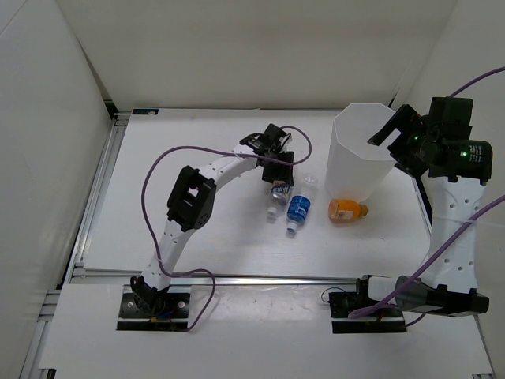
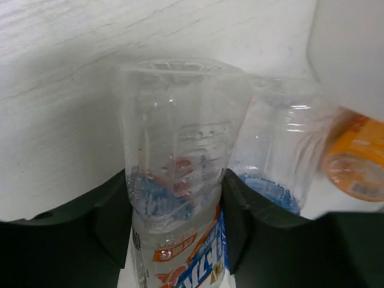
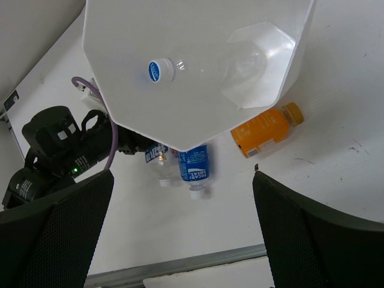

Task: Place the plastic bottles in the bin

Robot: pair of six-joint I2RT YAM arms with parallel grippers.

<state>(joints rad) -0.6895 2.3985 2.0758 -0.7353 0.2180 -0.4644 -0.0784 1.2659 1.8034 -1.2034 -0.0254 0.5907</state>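
Left wrist view, left tool (image 2: 174, 204) pinching the white-grey label bottle (image 2: 174, 144) on the worktop (image 2: 54, 120), blue label bottle (image 2: 282, 156) crowding its right side, orange bottle (image 2: 354, 162) further right by the bin (image 1: 359, 162), plain clear bottle (image 3: 210, 65) already inside, right tool (image 1: 392, 126) spread wide over the rim

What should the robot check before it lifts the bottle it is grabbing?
1. Grip: ok. The left pincer has a finger on each side of the white-grey label bottle.
2. Space beside it: not ok. The blue-label bottle lies right next to it; whether they touch, cannot tell.
3. Bin upright and open on top: ok.
4. Way into the bin: not ok. The right pincer hangs open over the rim.
5. Room inside: ok. Only one clear bottle lies in there.
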